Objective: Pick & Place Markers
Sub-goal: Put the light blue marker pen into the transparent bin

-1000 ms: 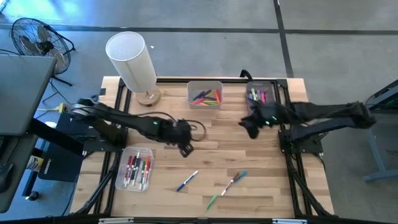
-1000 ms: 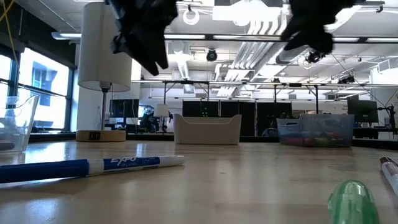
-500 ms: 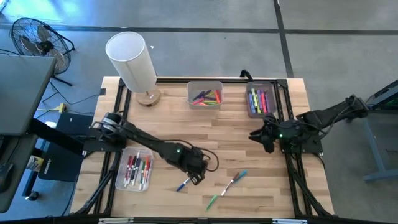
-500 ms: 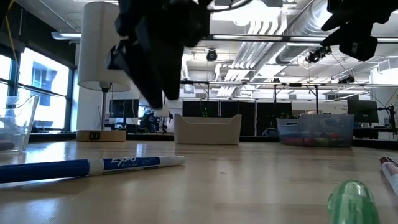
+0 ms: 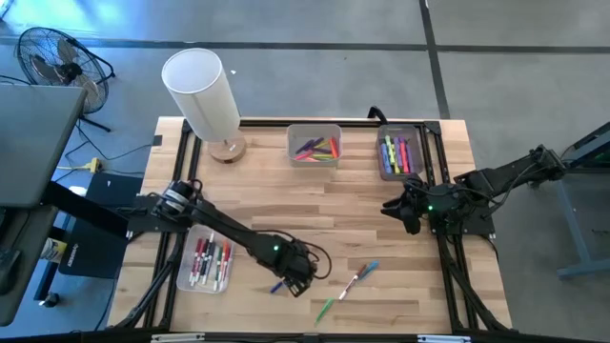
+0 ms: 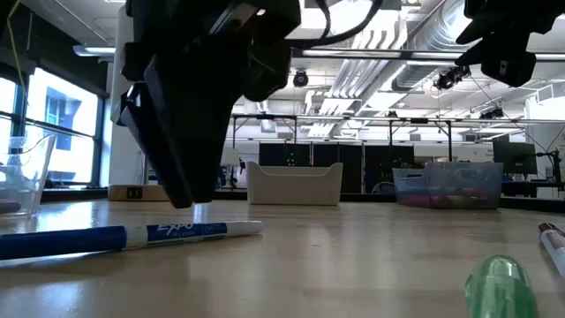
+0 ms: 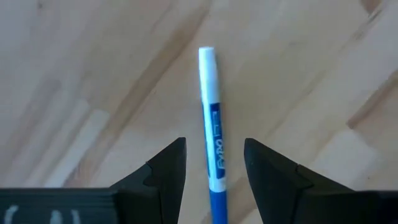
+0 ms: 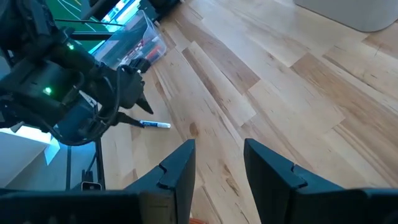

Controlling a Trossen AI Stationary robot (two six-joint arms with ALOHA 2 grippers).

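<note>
A blue marker (image 5: 278, 284) with a white barrel lies flat on the wooden table (image 5: 286, 205) near its front edge; the low view shows the blue marker (image 6: 132, 238) lengthwise. My left gripper (image 7: 214, 158) hangs just above it, pointing steeply down and open, one finger on either side of the barrel (image 7: 211, 118) without touching it. From above, my left gripper (image 5: 297, 278) covers part of the marker. My right gripper (image 5: 389, 208) waits open and with nothing in it by the table's right side.
A red-and-white marker with a blue one (image 5: 360, 276) and a green marker (image 5: 325, 308) lie near the front edge. Clear bins holding markers stand at the back middle (image 5: 314, 145), back right (image 5: 398, 151) and front left (image 5: 206, 257). A white lamp (image 5: 202, 95) is at the back left.
My left gripper has moved toward the table's near edge and down, tipping more steeply, until it stands over the blue marker. My right gripper has drawn back from the back right bin toward the table's right edge, then kept still. The markers have not moved.
</note>
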